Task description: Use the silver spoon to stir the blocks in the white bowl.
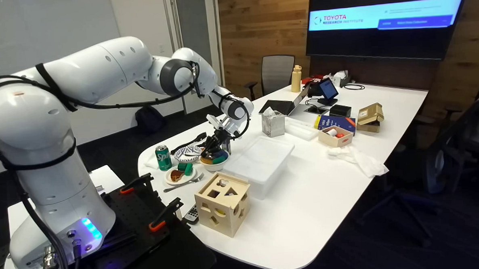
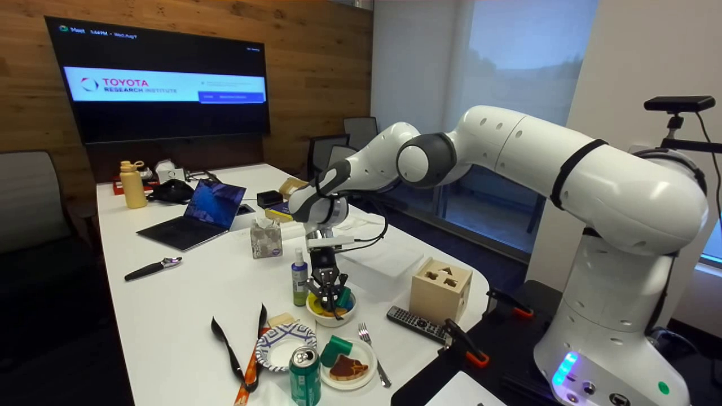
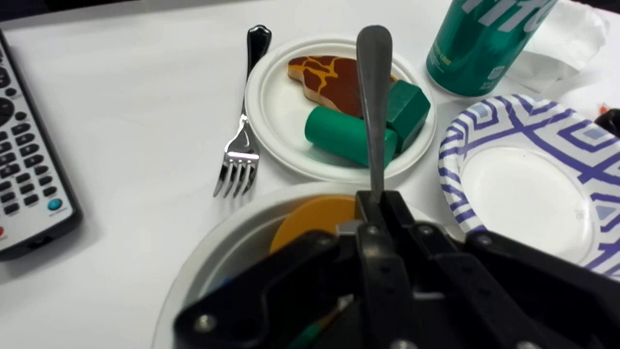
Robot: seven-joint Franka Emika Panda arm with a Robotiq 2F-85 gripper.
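The silver spoon [image 3: 375,92] shows in the wrist view, its handle sticking out beyond my fingertips. My gripper [image 3: 378,198] is shut on it. The spoon's head is hidden under the gripper. The white bowl [image 3: 191,271] lies under the gripper; it also shows in both exterior views [image 1: 214,167] [image 2: 333,322]. The fingers are low over the blocks in it. An orange block [image 3: 312,213] shows in the wrist view. A yellow block [image 2: 314,304], a green block [image 2: 343,297] and a blue block [image 2: 350,305] show in an exterior view. The gripper partly hides the blocks.
A white plate [image 3: 271,131] with green blocks and a toy steak stands beside the bowl, near a fork [image 3: 242,145]. Around are a patterned paper bowl [image 2: 271,352], a green can [image 2: 305,375], a spray bottle [image 2: 299,279], a remote [image 2: 416,324], a wooden box [image 1: 222,204] and a translucent box [image 1: 261,162].
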